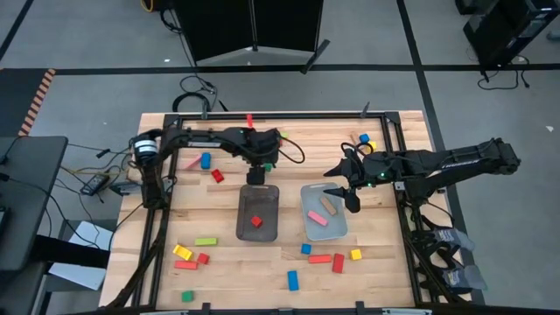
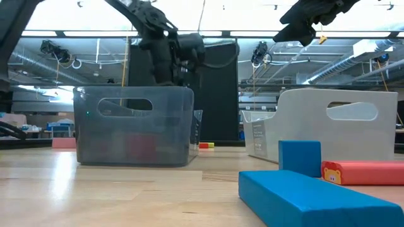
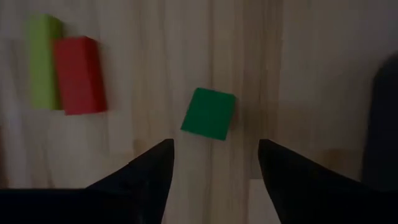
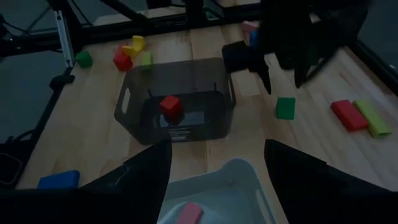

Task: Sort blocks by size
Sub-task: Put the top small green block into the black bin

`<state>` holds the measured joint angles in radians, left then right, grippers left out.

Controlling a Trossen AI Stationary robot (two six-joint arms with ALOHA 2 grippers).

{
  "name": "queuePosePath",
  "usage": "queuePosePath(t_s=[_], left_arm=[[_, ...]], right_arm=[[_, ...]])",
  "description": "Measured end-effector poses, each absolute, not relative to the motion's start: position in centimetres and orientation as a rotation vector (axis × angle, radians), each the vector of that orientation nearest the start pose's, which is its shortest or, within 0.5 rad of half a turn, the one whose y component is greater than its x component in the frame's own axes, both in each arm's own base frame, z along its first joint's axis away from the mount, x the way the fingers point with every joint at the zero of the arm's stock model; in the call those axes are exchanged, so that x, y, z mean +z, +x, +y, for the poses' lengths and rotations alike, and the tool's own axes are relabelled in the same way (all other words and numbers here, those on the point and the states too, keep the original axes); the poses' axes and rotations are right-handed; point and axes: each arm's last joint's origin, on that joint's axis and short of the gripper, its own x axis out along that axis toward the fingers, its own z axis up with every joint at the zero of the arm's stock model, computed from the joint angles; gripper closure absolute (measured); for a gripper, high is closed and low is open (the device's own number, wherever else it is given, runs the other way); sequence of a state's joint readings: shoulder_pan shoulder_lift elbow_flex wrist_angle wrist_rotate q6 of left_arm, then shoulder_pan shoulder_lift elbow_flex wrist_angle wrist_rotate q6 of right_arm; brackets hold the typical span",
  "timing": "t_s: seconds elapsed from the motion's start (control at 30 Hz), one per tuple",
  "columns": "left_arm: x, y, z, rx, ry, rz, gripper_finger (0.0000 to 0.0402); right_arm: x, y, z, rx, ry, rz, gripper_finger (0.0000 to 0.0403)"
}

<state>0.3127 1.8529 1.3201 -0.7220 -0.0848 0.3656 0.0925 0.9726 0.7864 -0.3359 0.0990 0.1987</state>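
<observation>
My left gripper (image 1: 256,175) is open and empty. It points down over a small green cube (image 3: 209,113) that lies on the wood just beyond the dark grey tray (image 1: 243,197), with its fingers apart above the cube's two sides. The cube also shows in the right wrist view (image 4: 285,107). A red bar (image 3: 79,74) and a light green bar (image 3: 42,62) lie side by side near it. My right gripper (image 1: 350,191) is open and empty, above the pale tray (image 1: 308,194). The dark tray holds a red cube (image 1: 256,221). The pale tray holds a tan bar (image 1: 329,205) and a pink bar (image 1: 317,218).
Loose blocks lie near the front edge: yellow (image 1: 182,253), green (image 1: 206,241), blue (image 1: 292,280), red (image 1: 338,262). A blue block (image 1: 206,160) and a red one (image 1: 217,176) lie at the left, and a small cluster (image 1: 363,140) at the far right. A black frame rims the table.
</observation>
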Motion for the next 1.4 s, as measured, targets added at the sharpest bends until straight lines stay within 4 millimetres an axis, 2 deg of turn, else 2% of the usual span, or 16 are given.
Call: queuePosePath(t_s=[0.13,0.4,0.7,0.9,1.13,1.4], left_arm=[[18.5,35.4,12.1,0.089,0.163,1.300,0.0147],[17.5,35.5,13.0,0.071,0.128,1.303,0.0144],[15.1,35.9,13.6,0.042,0.086,1.346,0.0144],[14.9,36.3,13.8,0.052,0.094,1.306,0.0147],[14.8,36.2,13.8,0.052,0.089,1.306,0.0184],[14.7,36.1,13.8,0.069,0.092,1.315,0.0260]], right_arm=[[28.7,20.6,1.6,-0.051,0.132,0.516,0.0136],[28.8,20.7,1.7,-0.035,0.117,0.513,0.0137],[28.8,20.7,1.7,-0.033,0.112,0.506,0.0138],[28.8,20.7,1.7,-0.032,0.109,0.507,0.0141],[28.8,20.7,1.7,-0.028,0.108,0.506,0.0141],[28.8,20.7,1.7,-0.028,0.108,0.506,0.0146]])
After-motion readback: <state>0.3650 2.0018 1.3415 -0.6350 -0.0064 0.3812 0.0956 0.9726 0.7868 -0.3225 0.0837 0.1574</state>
